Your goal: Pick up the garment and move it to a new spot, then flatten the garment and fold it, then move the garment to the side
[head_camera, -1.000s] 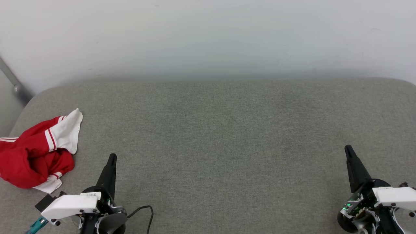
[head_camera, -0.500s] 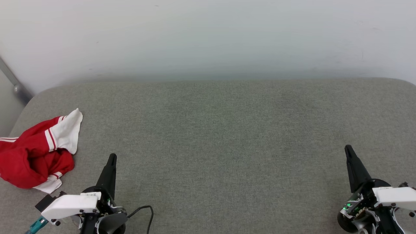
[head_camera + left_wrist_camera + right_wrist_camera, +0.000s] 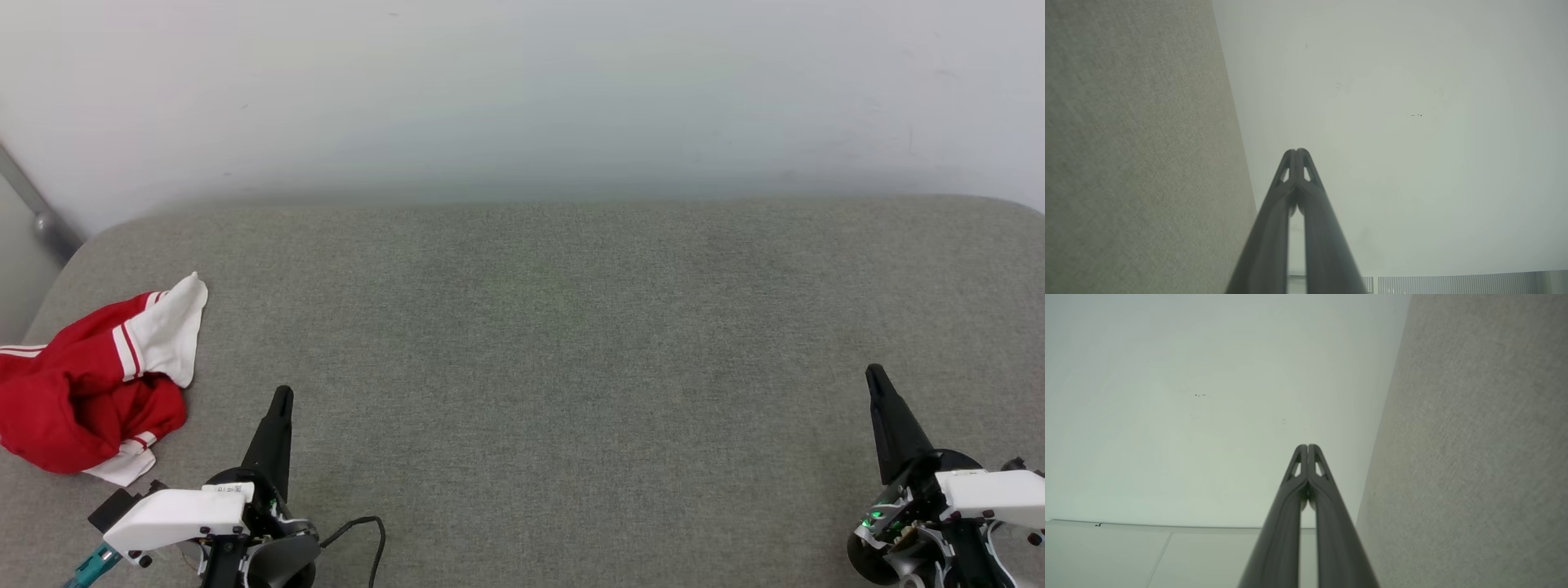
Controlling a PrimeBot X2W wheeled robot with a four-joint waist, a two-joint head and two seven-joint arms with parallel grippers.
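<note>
The garment [image 3: 82, 384], red with white sleeves and striped trim, lies crumpled at the left edge of the grey padded surface [image 3: 539, 343]. My left gripper [image 3: 281, 395] sits just to the garment's right near the front edge, shut and empty, apart from the cloth. In the left wrist view its fingertips [image 3: 1295, 152] press together against a pale wall. My right gripper [image 3: 874, 372] rests far to the right, shut with nothing held. The right wrist view has the right gripper [image 3: 1307, 446] closed tip to tip.
A pale wall [image 3: 522, 98] rises behind the surface. A grey metal bar [image 3: 33, 204] slants at the far left by the surface's rounded corner. A black cable [image 3: 363, 527] loops beside my left wrist.
</note>
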